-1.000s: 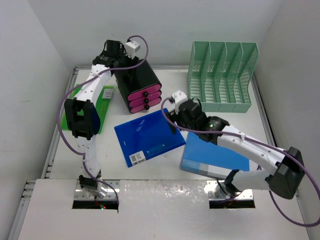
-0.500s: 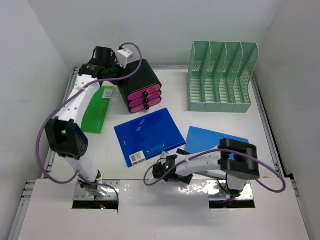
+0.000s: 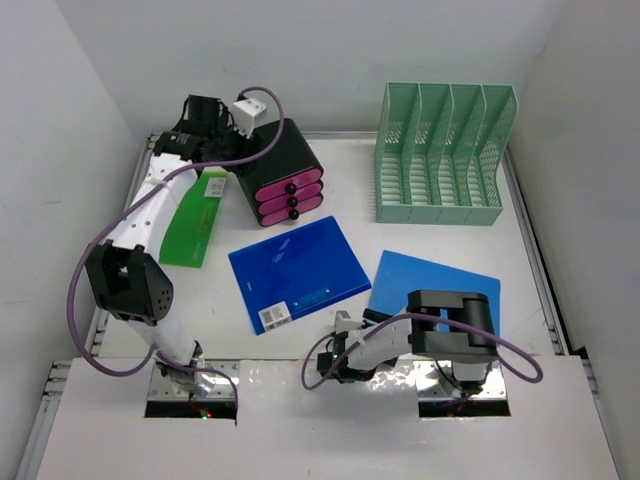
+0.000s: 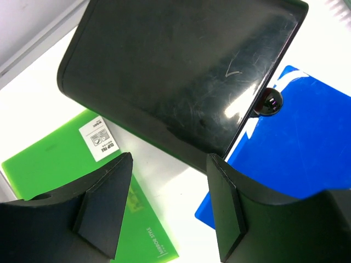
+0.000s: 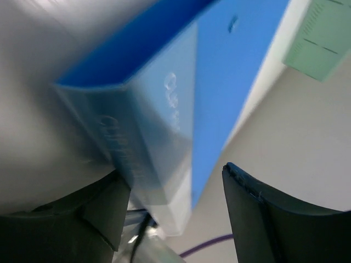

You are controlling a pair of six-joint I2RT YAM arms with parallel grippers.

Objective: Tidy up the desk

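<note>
The white desk [image 3: 350, 195] holds a green folder [image 3: 190, 228] at the left, a dark blue folder [image 3: 298, 268] in the middle and a light blue box file [image 3: 440, 285] at the front right. My left gripper [image 3: 192, 135] hovers at the back left, beside the black drawer box [image 3: 285, 172]. Its jaws [image 4: 170, 164] are open and empty over the desk [image 4: 164, 183], between the green folder [image 4: 49, 164] and the dark blue folder [image 4: 307, 159]. My right gripper [image 3: 335, 357] is low at the near edge, open [image 5: 173, 172], with a corner of the box file [image 5: 164, 126] close to its left finger.
A green slotted file rack [image 3: 442, 150] stands at the back right. The black drawer box [image 4: 181, 71] has pink drawers facing the front. A shiny foil strip [image 3: 320, 385] runs along the near edge, by the arm bases. Side walls close in the desk.
My right arm has pulled back from the dark blue folder's right edge and folded down to the near edge. My left arm has shifted a little left at the back.
</note>
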